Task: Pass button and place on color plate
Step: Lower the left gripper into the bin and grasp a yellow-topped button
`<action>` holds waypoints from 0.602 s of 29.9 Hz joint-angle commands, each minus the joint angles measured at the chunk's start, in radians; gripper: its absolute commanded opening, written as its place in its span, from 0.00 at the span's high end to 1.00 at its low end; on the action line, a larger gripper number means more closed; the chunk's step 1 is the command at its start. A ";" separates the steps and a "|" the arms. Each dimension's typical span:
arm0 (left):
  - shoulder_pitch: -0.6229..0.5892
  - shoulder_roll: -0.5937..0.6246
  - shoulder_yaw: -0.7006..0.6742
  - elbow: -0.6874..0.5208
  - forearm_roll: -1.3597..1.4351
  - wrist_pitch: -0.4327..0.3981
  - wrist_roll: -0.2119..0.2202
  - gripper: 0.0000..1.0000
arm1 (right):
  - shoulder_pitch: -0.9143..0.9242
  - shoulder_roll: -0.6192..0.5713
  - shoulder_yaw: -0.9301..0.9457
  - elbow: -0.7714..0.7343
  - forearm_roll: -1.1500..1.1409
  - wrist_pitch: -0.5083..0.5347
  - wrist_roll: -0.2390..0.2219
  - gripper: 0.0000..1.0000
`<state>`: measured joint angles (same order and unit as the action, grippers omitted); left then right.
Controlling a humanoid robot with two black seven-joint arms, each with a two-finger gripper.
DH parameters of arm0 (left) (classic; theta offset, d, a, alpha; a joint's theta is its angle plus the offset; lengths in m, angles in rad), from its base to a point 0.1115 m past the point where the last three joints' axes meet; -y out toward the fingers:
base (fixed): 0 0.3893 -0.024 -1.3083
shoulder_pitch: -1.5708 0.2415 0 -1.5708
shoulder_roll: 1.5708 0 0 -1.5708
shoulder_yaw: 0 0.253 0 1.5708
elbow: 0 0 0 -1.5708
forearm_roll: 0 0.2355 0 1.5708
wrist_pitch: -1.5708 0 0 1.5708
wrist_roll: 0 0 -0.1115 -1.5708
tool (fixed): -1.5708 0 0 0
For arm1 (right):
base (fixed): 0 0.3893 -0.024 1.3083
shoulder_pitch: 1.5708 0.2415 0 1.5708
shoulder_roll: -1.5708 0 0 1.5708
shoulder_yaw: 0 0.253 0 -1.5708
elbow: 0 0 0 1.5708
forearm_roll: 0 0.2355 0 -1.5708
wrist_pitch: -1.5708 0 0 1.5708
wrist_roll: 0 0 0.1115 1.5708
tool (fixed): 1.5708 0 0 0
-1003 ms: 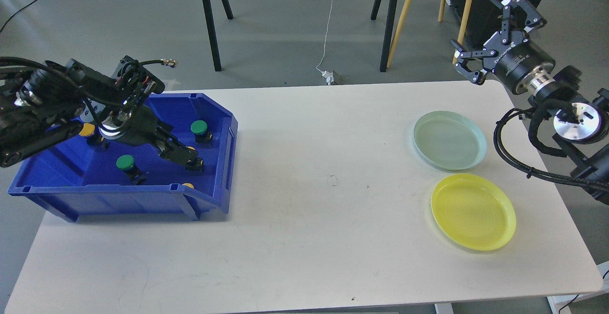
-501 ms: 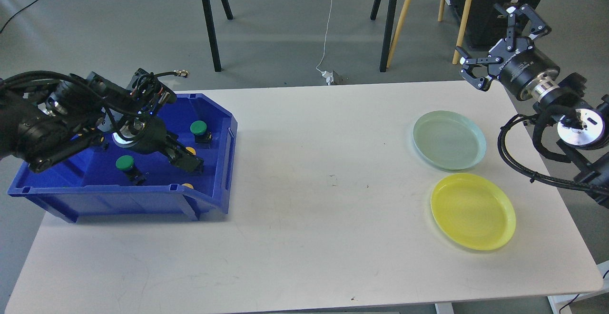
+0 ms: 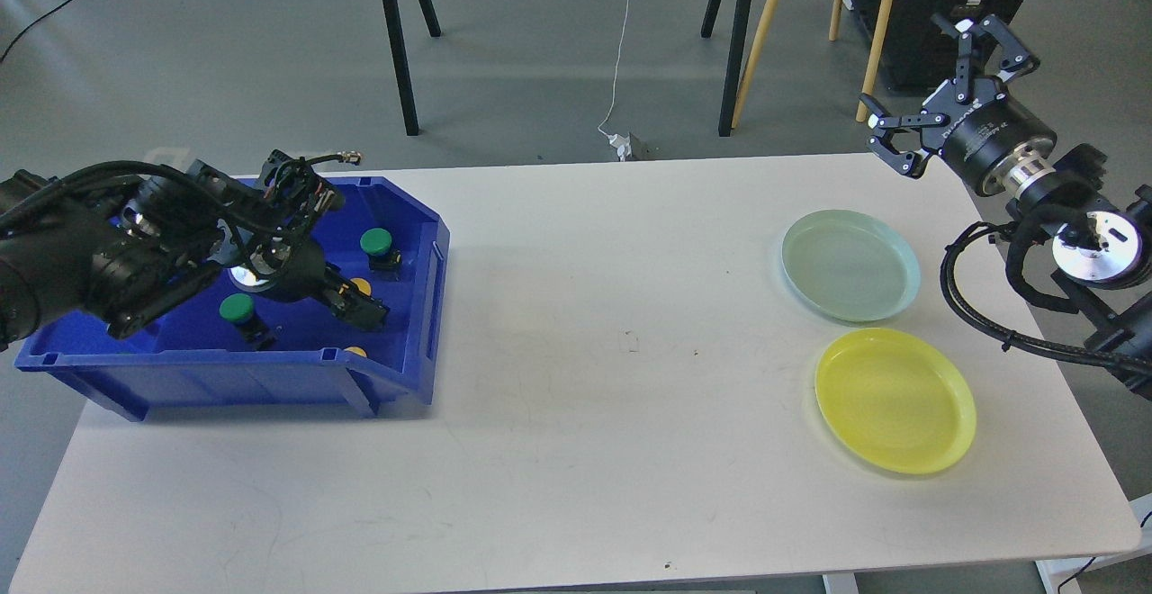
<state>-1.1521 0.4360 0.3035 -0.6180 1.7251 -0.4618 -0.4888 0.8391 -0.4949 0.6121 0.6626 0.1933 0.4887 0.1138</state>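
1. Buttons: all lie inside the blue bin (image 3: 409,306) at the table's 9 o'clock side. One green button (image 3: 376,240) sits toward the bin's 1 o'clock corner; a second green button (image 3: 238,308) sits near the bin's centre front.
2. A yellow button (image 3: 361,286) lies just below the first green one, at the tip of the left gripper. Another yellow button (image 3: 355,352) shows only as a sliver behind the bin's front wall at 5 o'clock.
3. Left gripper (image 3: 364,306): reaches into the bin from 9 o'clock, tip low and beside the yellow button. It is dark and seen end-on; whether the jaws are spread or clenched cannot be determined, nor whether they touch the button.
4. Right gripper (image 3: 936,67): raised past the table's 1 o'clock corner, well apart from both plates. Jaws are spread wide and carry nothing.
5. Green plate (image 3: 850,265): on the table at 3 o'clock, bare.
6. Yellow plate (image 3: 895,400): just beside the green plate at its 6 o'clock, bare. The two rims are close but apart.
7. Table (image 3: 576,414): white, carrying the bin on one end and the plates on the other.
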 commanded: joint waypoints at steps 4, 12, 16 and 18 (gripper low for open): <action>0.002 -0.008 0.005 0.007 0.001 0.021 0.000 0.37 | -0.015 -0.002 0.005 -0.001 0.000 0.000 0.001 0.00; 0.002 -0.006 0.016 0.007 0.013 0.040 0.000 0.92 | -0.029 -0.010 0.006 -0.001 0.000 0.000 0.003 0.00; -0.001 0.004 0.017 0.003 0.014 0.040 0.000 0.95 | -0.032 -0.010 0.006 -0.003 0.000 0.000 0.003 0.00; -0.008 0.021 0.009 -0.009 0.007 0.038 0.000 0.95 | -0.037 -0.010 0.011 -0.003 0.000 0.000 0.003 0.00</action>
<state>-1.1525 0.4390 0.3202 -0.6142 1.7390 -0.4219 -0.4888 0.8075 -0.5048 0.6184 0.6598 0.1933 0.4887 0.1166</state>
